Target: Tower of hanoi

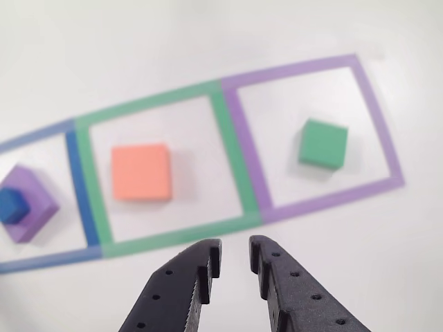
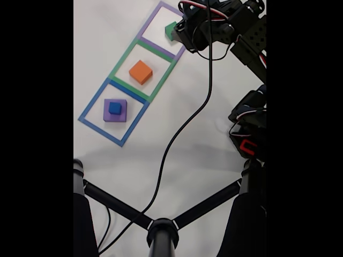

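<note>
Three taped squares lie in a row on the white table. In the other view, a green block (image 1: 322, 143) sits inside the purple square (image 1: 377, 124). An orange block (image 1: 141, 172) sits in the green square (image 1: 225, 138). At the left edge a purple block (image 1: 38, 194) carries a small blue block (image 1: 12, 205), inside the blue square (image 1: 76, 187). My gripper (image 1: 235, 252) hovers near the bottom edge, open and empty, just in front of the green and purple squares. The fixed view shows the green block (image 2: 170, 30) partly behind my arm (image 2: 225, 27), the orange block (image 2: 140, 72), and the blue block (image 2: 114, 108) on the purple one (image 2: 115, 118).
A black cable (image 2: 182, 128) trails from the arm across the table toward a black stand with spread legs (image 2: 161, 230) at the bottom of the fixed view. White table surface (image 2: 107, 171) lies between the squares and the stand.
</note>
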`<action>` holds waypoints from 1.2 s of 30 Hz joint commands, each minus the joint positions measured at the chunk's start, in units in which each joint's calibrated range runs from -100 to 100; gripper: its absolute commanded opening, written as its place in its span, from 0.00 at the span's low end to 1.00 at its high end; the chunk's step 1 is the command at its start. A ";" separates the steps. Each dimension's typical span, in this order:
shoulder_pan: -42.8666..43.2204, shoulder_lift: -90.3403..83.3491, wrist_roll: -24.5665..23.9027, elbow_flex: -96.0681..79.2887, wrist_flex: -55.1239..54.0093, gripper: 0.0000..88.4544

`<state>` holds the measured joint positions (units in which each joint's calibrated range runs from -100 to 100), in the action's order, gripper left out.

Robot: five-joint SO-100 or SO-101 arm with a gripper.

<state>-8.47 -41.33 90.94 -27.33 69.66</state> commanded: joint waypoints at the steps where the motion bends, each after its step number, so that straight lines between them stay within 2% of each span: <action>1: 6.30 -2.75 -6.93 12.02 12.29 0.00; 6: 13.01 -5.31 -12.44 16.29 16.82 0.00; 15: 21.70 -7.23 -17.96 23.92 24.59 0.00; 18: 23.38 -7.87 -18.14 24.65 25.64 0.00; 22: 24.52 -7.95 -15.38 23.65 26.13 0.00; 26: 24.60 -9.64 -5.27 16.29 21.84 0.05; 30: 24.45 -11.64 2.81 5.57 11.07 0.15; 32: 24.60 -12.04 3.37 0.93 4.44 0.20; 34: 24.75 -11.96 9.06 -3.16 -0.50 0.32; 36: 25.06 -11.96 9.06 -7.16 -5.84 0.37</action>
<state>15.60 -51.96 97.44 -29.16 73.84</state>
